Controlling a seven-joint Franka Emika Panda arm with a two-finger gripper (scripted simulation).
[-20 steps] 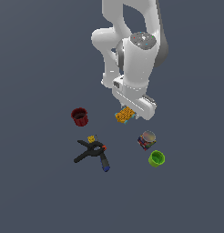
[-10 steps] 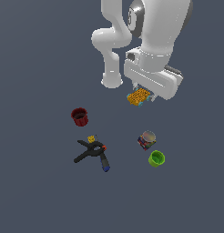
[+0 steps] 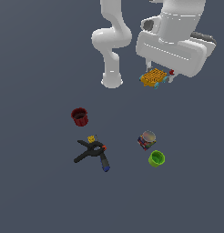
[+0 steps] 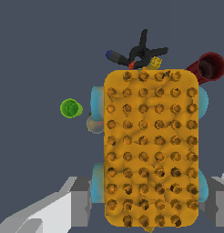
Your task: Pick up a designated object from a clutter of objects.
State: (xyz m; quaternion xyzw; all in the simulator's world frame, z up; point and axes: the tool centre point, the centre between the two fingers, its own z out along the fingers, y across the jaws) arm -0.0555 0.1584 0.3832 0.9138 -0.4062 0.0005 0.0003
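The flat orange-yellow studded block (image 3: pixel 153 77) hangs high above the floor, held in my gripper (image 3: pixel 155 81), whose fingers are shut on its sides. It fills the wrist view (image 4: pixel 151 145), with pale blue bits at its edges and a grey finger (image 4: pixel 77 205) on either side. Far below lie the clutter: a dark red cup (image 3: pixel 79 116), a small orange-yellow cube (image 3: pixel 91 139), a black spring clamp (image 3: pixel 90 151) with a blue-tipped handle (image 3: pixel 104 164), a printed can (image 3: pixel 146 139) and a green cup (image 3: pixel 156 158).
The white arm base (image 3: pixel 112 79) stands on the dark floor behind the clutter. In the wrist view the clamp (image 4: pixel 141 52), red cup (image 4: pixel 209 67) and green cup (image 4: pixel 70 108) show beyond the block.
The gripper has risen with the studded block and shifted toward the exterior view's right. The clutter on the floor has not moved.
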